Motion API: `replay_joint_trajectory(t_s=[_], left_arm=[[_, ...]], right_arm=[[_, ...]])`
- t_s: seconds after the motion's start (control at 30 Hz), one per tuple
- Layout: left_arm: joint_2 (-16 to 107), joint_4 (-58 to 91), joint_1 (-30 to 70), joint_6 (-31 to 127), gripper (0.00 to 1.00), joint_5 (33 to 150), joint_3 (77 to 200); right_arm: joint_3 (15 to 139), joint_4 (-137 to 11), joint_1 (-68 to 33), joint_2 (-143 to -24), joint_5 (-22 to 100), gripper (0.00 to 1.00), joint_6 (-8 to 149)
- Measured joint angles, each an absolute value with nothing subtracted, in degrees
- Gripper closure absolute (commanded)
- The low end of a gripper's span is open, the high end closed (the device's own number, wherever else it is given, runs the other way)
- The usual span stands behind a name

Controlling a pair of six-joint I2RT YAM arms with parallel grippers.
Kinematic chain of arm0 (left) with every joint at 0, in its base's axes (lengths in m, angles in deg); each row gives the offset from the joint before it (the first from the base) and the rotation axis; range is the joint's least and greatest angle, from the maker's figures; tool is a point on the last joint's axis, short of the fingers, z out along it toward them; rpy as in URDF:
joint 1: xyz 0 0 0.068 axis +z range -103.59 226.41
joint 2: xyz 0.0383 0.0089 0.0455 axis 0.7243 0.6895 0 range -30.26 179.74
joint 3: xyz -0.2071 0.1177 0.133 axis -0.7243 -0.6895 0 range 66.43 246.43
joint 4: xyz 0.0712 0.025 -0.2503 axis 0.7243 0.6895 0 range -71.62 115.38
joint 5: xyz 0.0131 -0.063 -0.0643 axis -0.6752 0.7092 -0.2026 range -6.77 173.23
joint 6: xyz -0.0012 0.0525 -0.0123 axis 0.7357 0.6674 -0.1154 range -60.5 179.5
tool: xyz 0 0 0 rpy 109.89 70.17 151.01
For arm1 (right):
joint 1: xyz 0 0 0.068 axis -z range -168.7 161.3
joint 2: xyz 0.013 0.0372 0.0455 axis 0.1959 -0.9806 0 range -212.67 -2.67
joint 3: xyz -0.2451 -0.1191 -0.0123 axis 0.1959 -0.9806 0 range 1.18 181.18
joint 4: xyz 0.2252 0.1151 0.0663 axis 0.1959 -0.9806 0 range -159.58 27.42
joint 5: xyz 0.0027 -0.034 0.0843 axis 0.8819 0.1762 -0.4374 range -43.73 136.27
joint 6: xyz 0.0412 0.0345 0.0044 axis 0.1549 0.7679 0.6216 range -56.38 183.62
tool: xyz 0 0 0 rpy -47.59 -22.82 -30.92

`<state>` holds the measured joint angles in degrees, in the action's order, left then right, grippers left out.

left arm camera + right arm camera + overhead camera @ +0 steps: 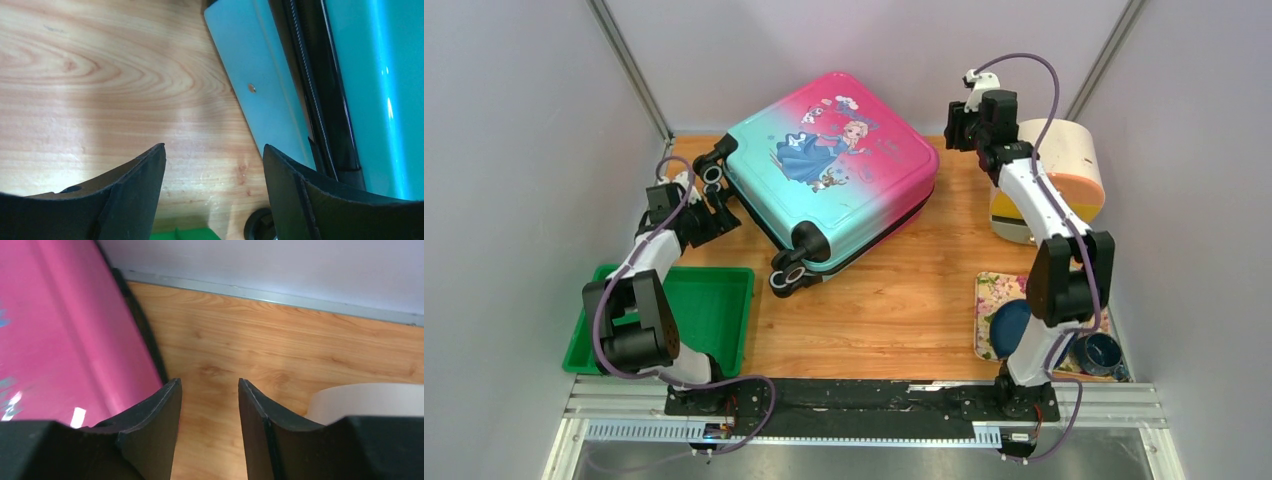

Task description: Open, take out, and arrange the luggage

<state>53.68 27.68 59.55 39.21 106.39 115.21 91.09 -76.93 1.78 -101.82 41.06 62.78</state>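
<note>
Wooden table (894,300) under everything, and low over it hung the left gripper (214,150), jaws spread wide, nothing but bare wood between them. Just beside it on the right lay the luggage (844,170), closed and flat, slanted across mid-table, its teal end and black wheels (789,278) toward the left arm. At the pink far corner the right gripper (209,382) stood parted too, gripping nothing. A green tray (714,310) sat near left, and a cream-and-orange container (1069,170) stood far right, behind that arm
</note>
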Motion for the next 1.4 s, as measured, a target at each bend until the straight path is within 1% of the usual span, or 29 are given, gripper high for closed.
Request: replay_joint_trajectory(t_s=[0.1,0.2,0.3,0.4,0.57,0.67,0.83,1.0,1.07,1.2,1.3,1.4], left_arm=[[56.1,28.6,58.8,41.4,0.21,105.9,117.9],[59.5,29.1,57.2,43.7,0.20,106.2,120.7],[63.5,28.8,55.1,45.9,0.20,107.1,123.6],[66.8,29.3,54.3,48.0,0.20,107.9,126.4],[74.1,30.9,54.3,50.9,0.22,108.9,134.1],[79.1,31.5,54.1,52.8,0.22,109.1,139.5],[83.3,31.8,52.8,54.4,0.21,109.2,145.1],[83.3,30.7,52.4,54.8,0.17,109.3,145.7],[82.9,30.0,53.2,53.8,0.15,110.9,145.7],[79.4,29.5,56.2,51.6,0.14,115.2,145.7],[72.7,29.8,58.5,51.4,0.11,117.6,143.6],[61.8,30.9,60.6,53.8,0.10,119.4,137.9]], right_arm=[[94.0,-74.5,3.1,-108.7,43.7,0.54,62.8],[94.0,-72.1,3.4,-112.4,42.6,0.57,61.8],[94.0,-69.9,3.4,-116.9,37.5,0.60,61.2],[93.7,-69.6,3.7,-118.7,31.1,0.62,60.3],[86.1,-68.1,4.7,-116.9,23.2,0.62,58.9],[80.2,-66.2,4.9,-113.4,21.9,0.62,58.1],[71.6,-68.2,4.9,-105.8,21.2,0.62,57.3],[67.7,-70.4,4.9,-101.4,21.2,0.61,57.4],[66.1,-70.8,4.8,-99.9,21.1,0.61,57.8],[63.7,-72.6,4.1,-97.2,20.6,0.60,58.2],[62.7,-73.7,3.3,-96.0,19.9,0.59,58.3],[62.5,-74.6,2.8,-95.8,19.2,0.59,58.7]])
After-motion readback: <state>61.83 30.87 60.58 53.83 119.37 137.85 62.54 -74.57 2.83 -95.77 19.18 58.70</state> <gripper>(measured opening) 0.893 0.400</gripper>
